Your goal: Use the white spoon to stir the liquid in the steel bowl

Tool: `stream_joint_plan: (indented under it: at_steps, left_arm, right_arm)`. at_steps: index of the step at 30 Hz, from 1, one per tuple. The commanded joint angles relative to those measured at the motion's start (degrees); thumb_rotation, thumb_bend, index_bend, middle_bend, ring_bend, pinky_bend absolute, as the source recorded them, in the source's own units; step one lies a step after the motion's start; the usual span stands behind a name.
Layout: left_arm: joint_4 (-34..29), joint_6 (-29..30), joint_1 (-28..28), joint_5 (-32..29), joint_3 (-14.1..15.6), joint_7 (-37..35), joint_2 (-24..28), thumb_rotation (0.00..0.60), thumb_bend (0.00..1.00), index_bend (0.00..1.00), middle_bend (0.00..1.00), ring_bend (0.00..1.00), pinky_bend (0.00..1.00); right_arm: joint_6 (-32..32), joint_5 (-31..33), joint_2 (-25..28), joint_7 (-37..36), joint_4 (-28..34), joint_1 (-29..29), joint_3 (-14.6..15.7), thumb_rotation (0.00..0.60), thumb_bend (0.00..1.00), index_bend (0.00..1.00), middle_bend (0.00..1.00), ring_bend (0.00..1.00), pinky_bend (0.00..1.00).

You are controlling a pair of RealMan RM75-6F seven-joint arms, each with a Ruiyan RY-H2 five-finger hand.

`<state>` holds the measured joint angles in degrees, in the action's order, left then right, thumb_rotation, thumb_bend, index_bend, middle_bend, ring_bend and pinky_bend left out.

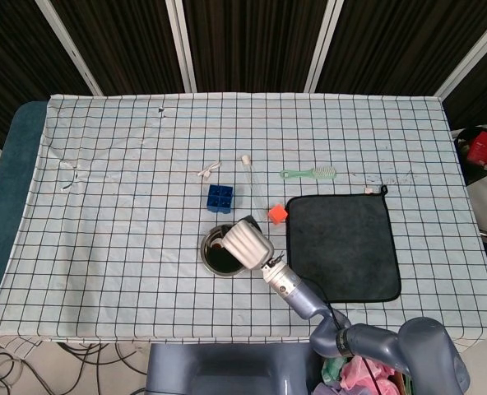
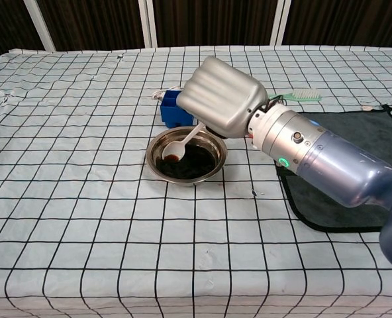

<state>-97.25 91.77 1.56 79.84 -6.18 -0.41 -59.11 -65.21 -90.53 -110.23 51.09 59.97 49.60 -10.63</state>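
Observation:
The steel bowl [image 2: 186,159] [image 1: 220,253] sits mid-table with dark liquid in it. My right hand [image 2: 224,96] [image 1: 246,244] hovers over the bowl's right rim, gripping the handle of the white spoon [image 2: 181,145]. The spoon slants down to the left, and its scoop lies in the liquid at the bowl's back left, carrying a brown blob. In the head view the hand hides most of the spoon; only its tip [image 1: 216,243] shows. My left hand appears in neither view.
A blue block holder [image 2: 176,110] [image 1: 220,198] stands just behind the bowl. A black mat [image 1: 342,245] [image 2: 355,165] lies to the right, with an orange cube [image 1: 277,213] at its corner. A green brush [image 1: 309,173] and a test tube [image 1: 250,183] lie farther back.

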Motion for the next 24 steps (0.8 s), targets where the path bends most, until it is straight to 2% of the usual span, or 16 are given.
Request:
stream_joint_plan:
  at_steps: [1, 7, 14, 24]
  left_arm:
    - [0.0, -0.01, -0.01, -0.03, -0.02, 0.04, -0.02, 0.6, 0.22, 0.09, 0.0, 0.0, 0.0]
    - [-0.03, -0.09, -0.04, -0.15, -0.05, 0.12, -0.02, 0.6, 0.22, 0.09, 0.0, 0.0, 0.0]
    - [-0.07, -0.13, -0.06, -0.32, -0.11, 0.34, -0.05, 0.6, 0.22, 0.09, 0.0, 0.0, 0.0]
    - [-0.16, 0.0, -0.01, -0.31, -0.12, 0.52, -0.11, 0.6, 0.22, 0.09, 0.0, 0.0, 0.0]
  right_arm:
    - [-0.04, 0.16, -0.13, -0.26, -0.85, 0.1, -0.07, 0.6, 0.39, 0.7, 0.9, 1.0, 1.0]
    - [-0.26, 0.05, 0.4, -0.6, -1.4, -0.13, 0.47, 0.6, 0.39, 0.7, 0.9, 1.0, 1.0]
    - [-1.16, -1.29, 3.42, 0.16, 1.4, -1.17, 2.31, 0.6, 0.39, 0.7, 0.9, 1.0, 1.0]
    - [-1.63, -2.45, 8.49, 2.0, 9.99, -3.47, 4.94, 0.6, 0.39, 0.7, 0.9, 1.0, 1.0]
